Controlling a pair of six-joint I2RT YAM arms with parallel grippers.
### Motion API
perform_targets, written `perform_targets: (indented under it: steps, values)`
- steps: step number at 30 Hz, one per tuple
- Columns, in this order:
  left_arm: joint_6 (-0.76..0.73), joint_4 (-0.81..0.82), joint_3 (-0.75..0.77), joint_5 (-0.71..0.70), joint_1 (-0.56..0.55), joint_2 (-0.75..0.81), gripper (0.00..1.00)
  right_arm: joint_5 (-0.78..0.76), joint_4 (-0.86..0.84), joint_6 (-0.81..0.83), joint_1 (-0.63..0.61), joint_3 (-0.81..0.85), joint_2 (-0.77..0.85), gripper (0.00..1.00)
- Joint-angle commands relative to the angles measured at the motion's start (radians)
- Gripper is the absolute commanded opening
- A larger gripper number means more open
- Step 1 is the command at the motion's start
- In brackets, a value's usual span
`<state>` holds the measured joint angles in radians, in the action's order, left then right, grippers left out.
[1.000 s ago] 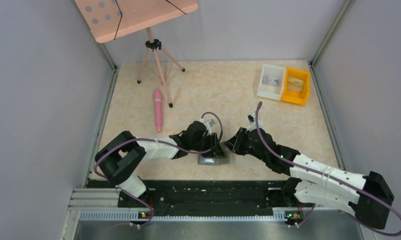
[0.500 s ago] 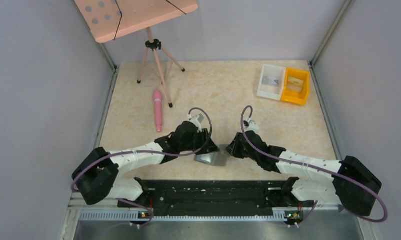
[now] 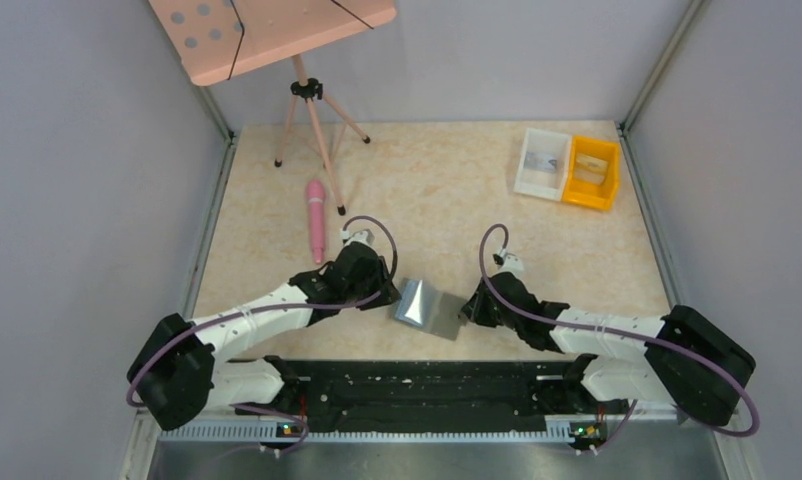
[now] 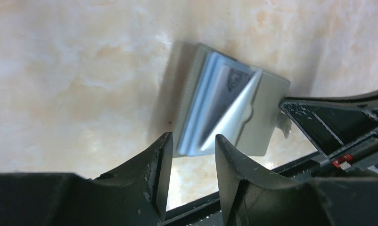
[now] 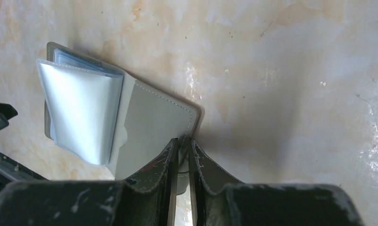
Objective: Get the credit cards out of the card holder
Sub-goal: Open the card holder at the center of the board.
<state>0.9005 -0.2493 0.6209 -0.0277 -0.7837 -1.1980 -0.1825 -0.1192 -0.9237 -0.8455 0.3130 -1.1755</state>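
A: Where is the holder (image 3: 427,308) found?

B: It is laid open on the counter (image 3: 447,190), between the two pincers. Its grey cover is spread flat, and a stack of clear sleeves (image 5: 78,108) is fanned up from the half farther from the right pincer (image 5: 184,141).

A: How is the right pincer set?

B: It is clenched on the holder: the near corner of the cover's edge is pinched between the two fingers, with hardly a gap left between them.

A: And the left pincer (image 4: 193,141)?

B: It is released. Its fingers are held apart and nothing is caught between them. The holder is seen just ahead of the fingertips, not touched by them, with the sleeve edges turned toward this pincer.

A: Can cards be made out?

B: Some dark print is seen through one sleeve in the left wrist view. Whether it is a card cannot be told.
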Motion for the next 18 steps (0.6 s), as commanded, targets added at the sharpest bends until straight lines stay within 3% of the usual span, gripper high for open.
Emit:
perform_targets:
  steps: [1,18]
  values:
    - [-0.041,-0.015,0.019,0.020,0.068,-0.003,0.44,0.003,-0.102,0.040,0.017,-0.018,-0.036,0.14]
    - [-0.079,0.077,0.006,0.185,0.137,-0.147,0.46,0.023,-0.140,0.110,0.058,-0.029,-0.121,0.11]
